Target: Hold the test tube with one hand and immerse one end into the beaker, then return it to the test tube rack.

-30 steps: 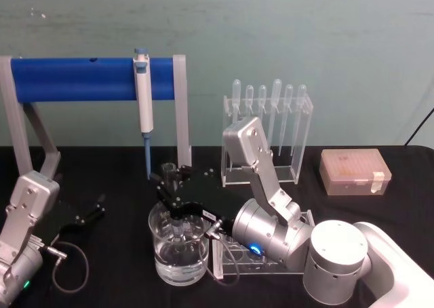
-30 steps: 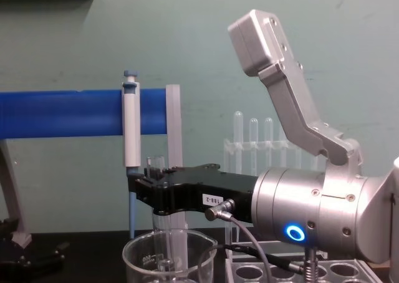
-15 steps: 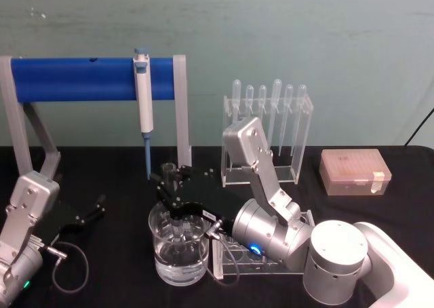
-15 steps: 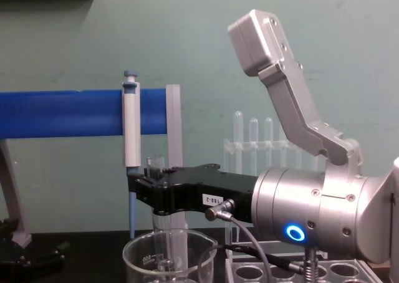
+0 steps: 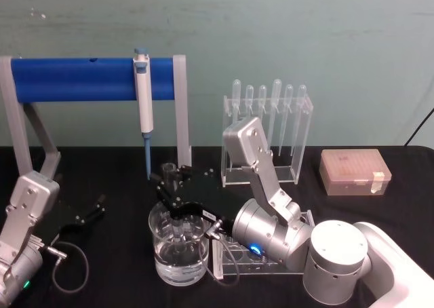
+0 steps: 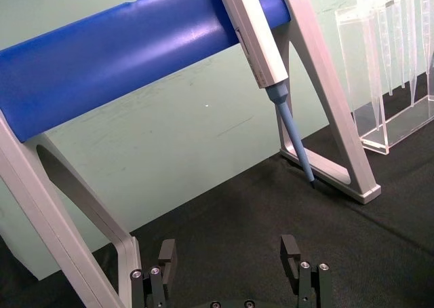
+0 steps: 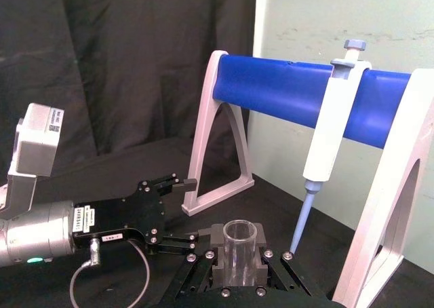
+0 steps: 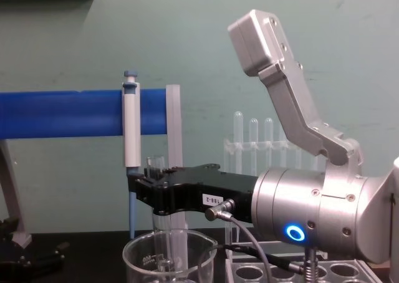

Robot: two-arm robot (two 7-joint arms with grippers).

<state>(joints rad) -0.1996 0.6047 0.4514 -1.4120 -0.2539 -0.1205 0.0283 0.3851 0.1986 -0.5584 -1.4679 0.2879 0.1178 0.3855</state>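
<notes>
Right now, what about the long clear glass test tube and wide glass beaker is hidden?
Lower end of the test tube in the right gripper: chest view, cut by the bottom edge; head view, distorted by the beaker wall.
Holes of the clear rack: head view, under the right arm.
Left gripper, parked at left, hides nothing.

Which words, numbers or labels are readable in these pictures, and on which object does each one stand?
"188-2": white label on the right gripper, which holds the test tube.
On the beaker: a white printed figure near the rim, perhaps "500", too blurred to be sure.
On the left gripper: a small sticker, too small to read.
</notes>
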